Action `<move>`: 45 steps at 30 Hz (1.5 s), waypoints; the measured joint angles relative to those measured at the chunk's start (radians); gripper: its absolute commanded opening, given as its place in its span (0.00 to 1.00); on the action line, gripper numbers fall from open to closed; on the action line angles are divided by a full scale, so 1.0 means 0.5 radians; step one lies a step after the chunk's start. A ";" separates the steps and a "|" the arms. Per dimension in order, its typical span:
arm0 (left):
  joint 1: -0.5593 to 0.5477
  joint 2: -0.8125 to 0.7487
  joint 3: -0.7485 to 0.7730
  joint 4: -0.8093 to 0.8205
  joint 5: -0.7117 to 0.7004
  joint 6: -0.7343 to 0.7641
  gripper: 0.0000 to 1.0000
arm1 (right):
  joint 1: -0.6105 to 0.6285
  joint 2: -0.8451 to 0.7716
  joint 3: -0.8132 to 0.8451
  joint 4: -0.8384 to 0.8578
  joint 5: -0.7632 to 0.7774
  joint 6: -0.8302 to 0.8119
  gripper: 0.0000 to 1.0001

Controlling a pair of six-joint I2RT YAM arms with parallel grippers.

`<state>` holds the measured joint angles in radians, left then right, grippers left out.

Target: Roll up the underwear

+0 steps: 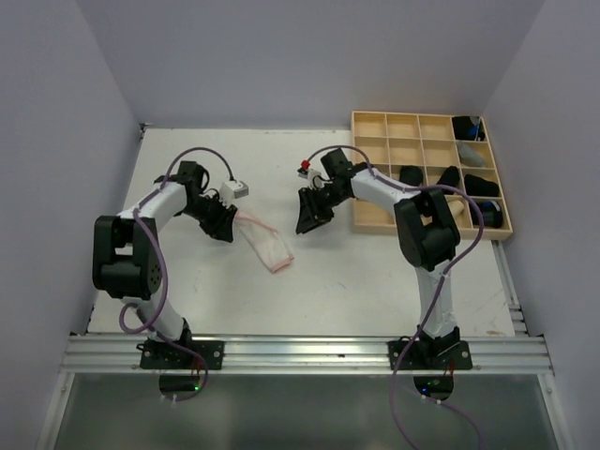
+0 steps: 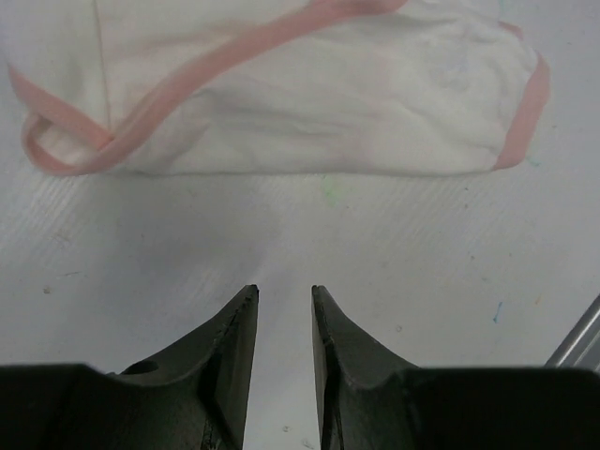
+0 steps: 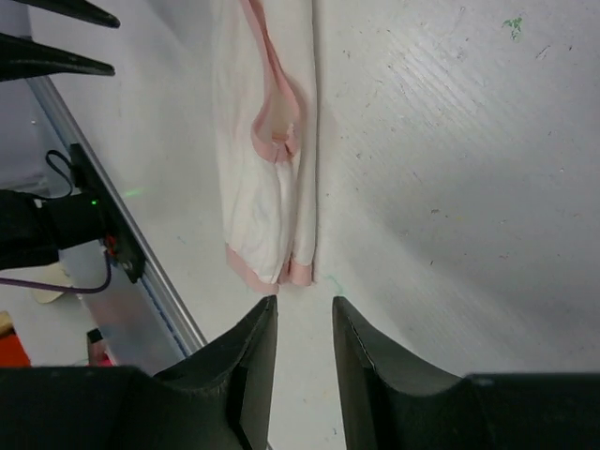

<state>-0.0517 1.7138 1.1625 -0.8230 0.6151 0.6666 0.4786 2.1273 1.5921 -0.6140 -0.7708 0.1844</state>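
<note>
One underwear (image 1: 267, 242), whitish with pink edging, lies folded into a long strip on the white table between the two arms. The left wrist view has it (image 2: 281, 94) stretched across the top, a little beyond my left gripper (image 2: 284, 291). That gripper (image 1: 223, 228) is open, with only bare table between its fingers. My right gripper (image 1: 307, 220) is open too, hovering just short of the strip's pink-edged end (image 3: 267, 187). Nothing is held by my right gripper (image 3: 305, 302). Black underwear rolls (image 1: 410, 174) sit in the tray's compartments.
The pale wooden grid tray (image 1: 375, 127) stands at the back right, beside my right arm. An aluminium rail (image 1: 300, 352) runs along the near table edge. Walls close in the left, back and right. The left gripper's fingertips (image 3: 56, 37) show in the right wrist view.
</note>
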 measured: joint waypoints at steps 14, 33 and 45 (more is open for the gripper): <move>-0.013 0.510 0.340 0.290 -0.237 -0.173 0.33 | 0.202 0.102 -0.172 0.150 0.164 -0.057 0.27; -0.082 0.497 0.311 0.584 -0.120 -0.397 0.40 | 0.449 -0.173 -0.551 0.505 -0.027 0.127 0.30; 0.091 -0.391 -0.224 0.780 0.276 -0.420 0.42 | 0.276 -0.252 -0.589 1.752 -0.265 1.203 0.18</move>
<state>-0.0063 1.5181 1.0504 -0.4328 0.7532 0.4564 0.6167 2.0014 1.2976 0.2623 -0.9031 0.7860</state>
